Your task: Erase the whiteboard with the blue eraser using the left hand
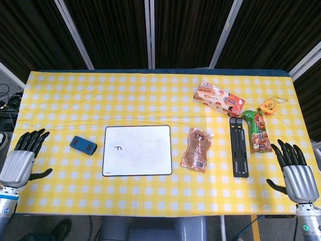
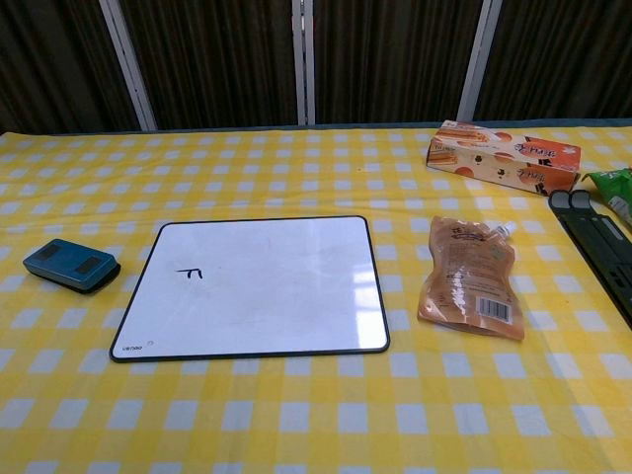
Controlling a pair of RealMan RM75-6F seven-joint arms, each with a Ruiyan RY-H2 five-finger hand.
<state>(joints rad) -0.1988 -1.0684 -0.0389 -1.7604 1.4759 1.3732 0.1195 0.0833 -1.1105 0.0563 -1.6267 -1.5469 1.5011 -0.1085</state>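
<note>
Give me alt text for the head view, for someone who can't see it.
A whiteboard with a small black mark lies on a yellow checked table, the blue eraser just left of it. Both robot hands, left and right, rest open at the edges; snack packets sit right.

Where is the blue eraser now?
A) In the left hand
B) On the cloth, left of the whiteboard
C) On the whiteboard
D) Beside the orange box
B: the blue eraser lies on the checked cloth just left of the whiteboard, apart from the open left hand.
</note>
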